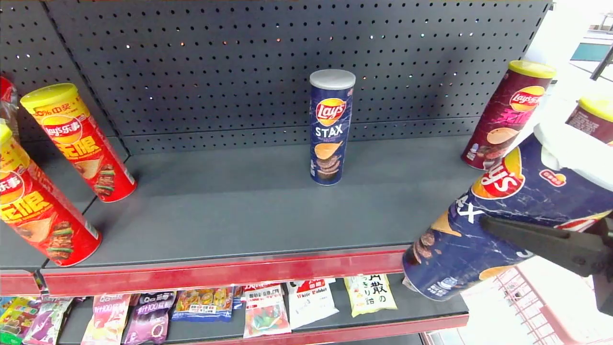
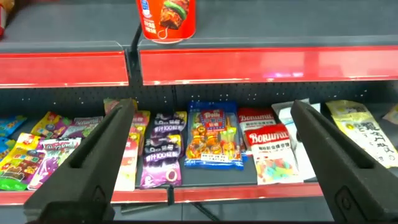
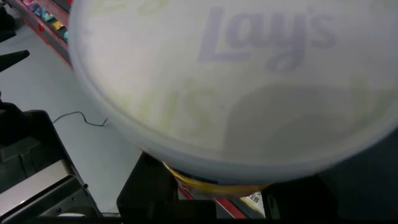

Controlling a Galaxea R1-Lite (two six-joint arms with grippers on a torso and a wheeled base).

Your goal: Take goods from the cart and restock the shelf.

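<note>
A dark blue chips can (image 1: 498, 215) hangs tilted at the right, its base over the shelf's red front lip (image 1: 225, 273). My right gripper (image 1: 522, 211) is shut on this can, with one black finger (image 1: 536, 237) lying across its side. The can's pale lid (image 3: 236, 81) sits close up in the right wrist view. Another blue chips can (image 1: 330, 127) stands upright mid-shelf near the pegboard back. My left gripper (image 2: 211, 109) is open and holds nothing, facing the lower shelf's snack bags (image 2: 211, 137).
Two red chips cans (image 1: 79, 141) (image 1: 36, 206) stand at the shelf's left. A maroon can (image 1: 507, 115) stands at the right, with another (image 1: 591, 117) behind the held can. Bare grey shelf (image 1: 239, 206) lies around the upright blue can. A pink cart frame (image 1: 536, 306) is lower right.
</note>
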